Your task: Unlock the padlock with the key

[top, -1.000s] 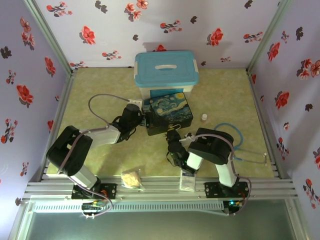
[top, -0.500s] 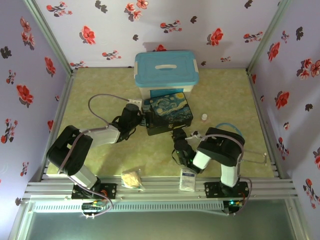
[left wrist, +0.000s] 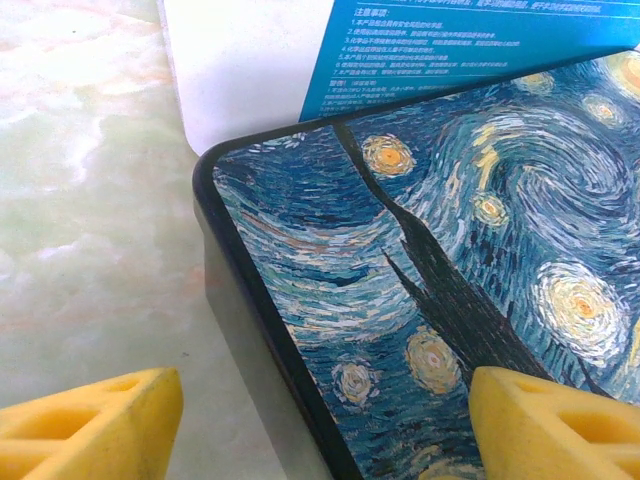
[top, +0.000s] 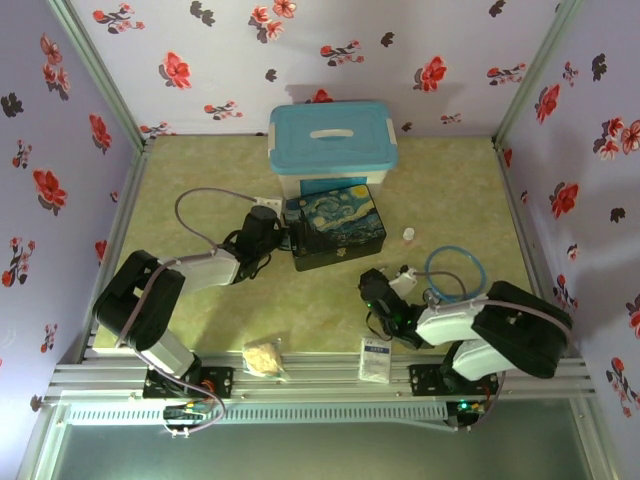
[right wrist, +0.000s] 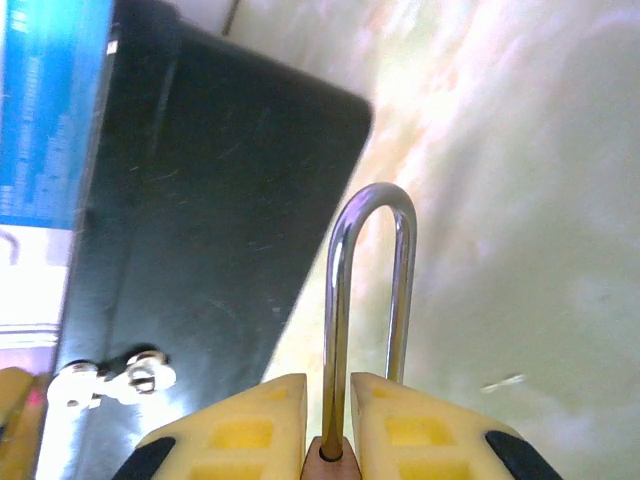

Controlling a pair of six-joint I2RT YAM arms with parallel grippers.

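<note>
We are logging the right gripper [right wrist: 328, 385] clamping the padlock [right wrist: 337, 300] by its body. The shackle is running straight out past the fingertips, toward the painted box [right wrist: 200, 200] just beyond. The left gripper [left wrist: 322, 425], jaws apart, is straddling that box's corner, farther from the padlock.
</note>
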